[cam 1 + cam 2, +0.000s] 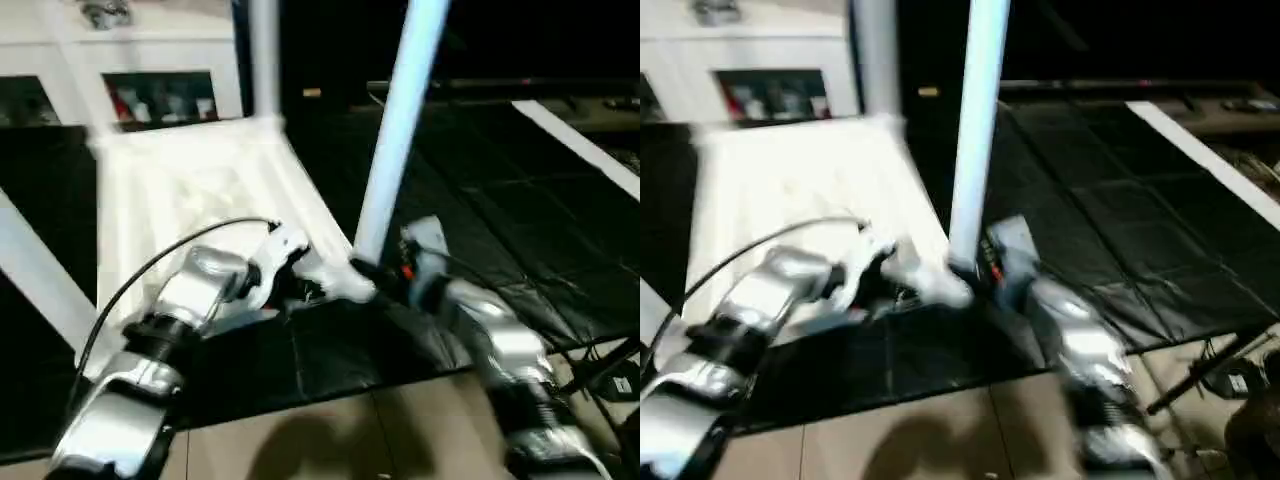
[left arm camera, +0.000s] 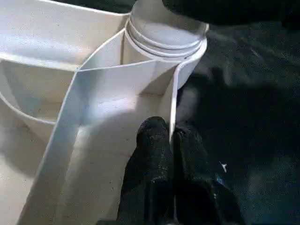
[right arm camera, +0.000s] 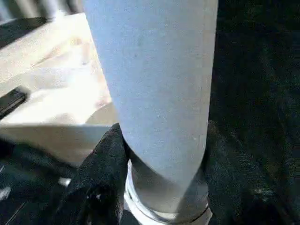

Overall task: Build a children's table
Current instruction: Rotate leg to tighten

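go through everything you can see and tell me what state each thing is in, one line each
Table top: upside down on the dark mat, ribs up.
Near-corner leg: upright in its corner socket, leaning slightly.
Far leg: upright at the far corner.
Left gripper: shut on the table top's thin edge wall.
Right gripper: jaws around the near-corner leg's base.

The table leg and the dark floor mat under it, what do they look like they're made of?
Table leg: likely moulded plastic, smooth matte white, with stepped rings at its base. Floor mat: probably foam or rubber tiles, matte black with visible seams; the exact material is unclear.
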You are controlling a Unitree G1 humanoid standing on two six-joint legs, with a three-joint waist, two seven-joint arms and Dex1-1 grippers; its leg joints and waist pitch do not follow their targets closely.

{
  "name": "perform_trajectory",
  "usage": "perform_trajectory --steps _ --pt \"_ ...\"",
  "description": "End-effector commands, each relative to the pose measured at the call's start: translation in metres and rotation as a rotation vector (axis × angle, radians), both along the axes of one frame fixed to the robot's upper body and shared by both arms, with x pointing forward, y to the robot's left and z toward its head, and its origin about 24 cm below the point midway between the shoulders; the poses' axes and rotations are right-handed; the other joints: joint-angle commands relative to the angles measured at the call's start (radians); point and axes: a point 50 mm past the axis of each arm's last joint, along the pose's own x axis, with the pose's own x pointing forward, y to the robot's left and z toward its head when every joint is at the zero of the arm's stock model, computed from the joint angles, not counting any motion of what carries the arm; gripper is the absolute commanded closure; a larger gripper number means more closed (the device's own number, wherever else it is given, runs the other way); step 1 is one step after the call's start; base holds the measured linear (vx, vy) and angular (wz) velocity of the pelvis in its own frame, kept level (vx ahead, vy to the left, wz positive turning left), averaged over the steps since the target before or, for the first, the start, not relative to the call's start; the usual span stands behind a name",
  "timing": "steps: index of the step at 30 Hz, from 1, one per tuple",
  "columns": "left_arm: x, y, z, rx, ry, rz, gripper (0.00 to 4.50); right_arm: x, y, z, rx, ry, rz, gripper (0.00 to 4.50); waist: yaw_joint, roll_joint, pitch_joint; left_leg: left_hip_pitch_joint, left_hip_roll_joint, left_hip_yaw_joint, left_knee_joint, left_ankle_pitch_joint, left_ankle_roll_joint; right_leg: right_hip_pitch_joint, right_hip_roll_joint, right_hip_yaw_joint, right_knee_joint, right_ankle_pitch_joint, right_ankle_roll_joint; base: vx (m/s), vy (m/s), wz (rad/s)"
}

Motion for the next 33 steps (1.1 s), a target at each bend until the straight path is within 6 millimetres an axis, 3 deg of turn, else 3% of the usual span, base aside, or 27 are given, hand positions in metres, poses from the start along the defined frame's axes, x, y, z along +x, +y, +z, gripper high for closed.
perform_trajectory --steps 1,2,4,6,11,15,22,24,28,33 --pt "0.0 -0.046 0.025 -0.151 -0.055 -0.107 4.5 -0.005 0.04 -0.006 0.036 0.073 0.092 2.55 0.014 0.001 -0.068 -0.009 0.008 0.0 -0.057 -0.123 0.03 0.066 -0.053 0.042 -0.074 -0.198 -0.185 0.0 0.0 0.0" --pt "0.0 -0.05 0.026 -0.161 -0.057 -0.094 4.5 -0.005 0.041 -0.005 0.023 0.063 0.097 2.55 0.017 0.001 -0.07 -0.009 0.007 0.001 -0.056 -0.107 0.037 0.067 -0.052 0.042 -0.07 -0.161 -0.195 0.0 0.0 0.0" --pt "-0.001 -0.052 0.026 -0.165 -0.056 -0.083 4.5 -0.005 0.042 -0.005 0.022 0.055 0.105 1.85 0.023 0.003 -0.07 -0.009 0.009 0.004 -0.053 -0.064 0.065 0.07 -0.053 0.044 -0.06 -0.048 -0.231 0.0 0.0 0.0" --pt "-0.002 -0.051 0.025 -0.16 -0.056 -0.082 4.5 -0.006 0.041 -0.006 0.032 0.058 0.107 1.85 0.026 0.002 -0.069 -0.01 0.008 0.004 -0.053 -0.062 0.079 0.073 -0.054 0.044 -0.058 -0.029 -0.24 0.0 0.0 0.0" --pt "-0.004 -0.042 0.021 -0.136 -0.052 -0.1 4.5 -0.009 0.03 -0.007 0.017 0.025 0.125 1.3 0.03 0.006 -0.064 -0.005 0.011 0.005 -0.057 -0.125 0.06 0.07 -0.057 0.044 -0.071 -0.14 -0.219 0.0 0.0 0.0" --pt "-0.004 -0.041 0.021 -0.132 -0.055 -0.107 4.5 -0.01 0.026 -0.006 0.015 0.019 0.125 0.95 0.037 0.006 -0.064 -0.003 0.013 0.004 -0.058 -0.118 0.055 0.07 -0.056 0.046 -0.069 -0.13 -0.213 0.0 0.0 0.0" --pt "-0.011 -0.023 0.019 -0.09 -0.072 -0.291 4.5 -0.029 -0.021 0.007 0.015 -0.074 0.35 0.35 0.058 0.006 -0.066 -0.002 0.016 0.006 -0.054 -0.111 0.093 0.072 -0.056 0.047 -0.065 -0.075 -0.218 0.0 0.0 0.0" --pt "-0.012 -0.019 0.019 -0.075 -0.067 -0.322 4.5 -0.031 -0.027 0.008 -0.001 -0.08 0.387 0.11 0.064 0.007 -0.062 0.001 0.016 0.007 -0.056 -0.141 0.081 0.066 -0.059 0.046 -0.072 -0.129 -0.22 0.0 0.0 0.0" --pt "-0.019 -0.006 0.018 -0.023 -0.05 -0.471 4.5 -0.044 -0.046 0.015 -0.024 -0.068 0.566 0.11 0.069 0.008 -0.059 0.005 0.019 0.006 -0.059 -0.193 0.062 0.064 -0.058 0.047 -0.079 -0.22 -0.201 0.0 0.0 0.0" --pt "-0.027 0.002 0.017 0.015 -0.033 -0.613 4.5 -0.053 -0.057 0.018 -0.042 -0.027 0.706 0.11 0.082 0.01 -0.06 0.006 0.024 0.004 -0.058 -0.181 0.067 0.063 -0.06 0.047 -0.073 -0.188 -0.207 0.0 0.0 0.0"
